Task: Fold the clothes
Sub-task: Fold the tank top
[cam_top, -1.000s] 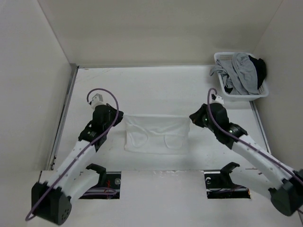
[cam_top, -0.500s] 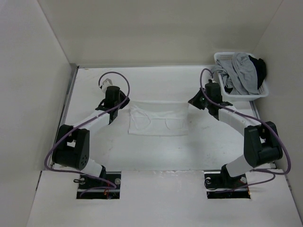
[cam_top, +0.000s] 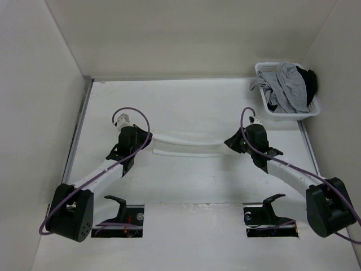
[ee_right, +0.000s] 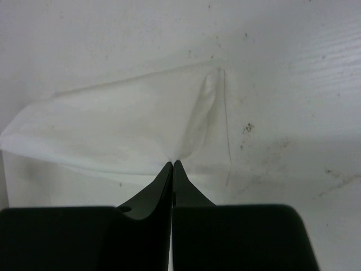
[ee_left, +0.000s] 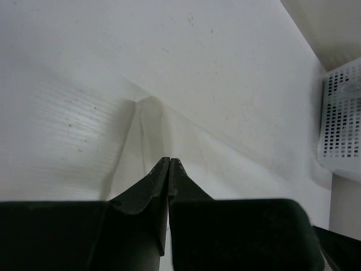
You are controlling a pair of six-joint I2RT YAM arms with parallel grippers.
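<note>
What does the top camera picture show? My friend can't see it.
A white garment is stretched over a white table between two robot grippers: the left gripper pinches one end, the right gripper the other. A white basket of grey and dark clothes sits in the far right corner.

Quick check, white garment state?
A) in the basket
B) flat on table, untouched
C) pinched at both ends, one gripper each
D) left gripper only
C: the white garment stretches between the shut left gripper and right gripper, with fabric drawn into both grippers' tips in the wrist views.
</note>
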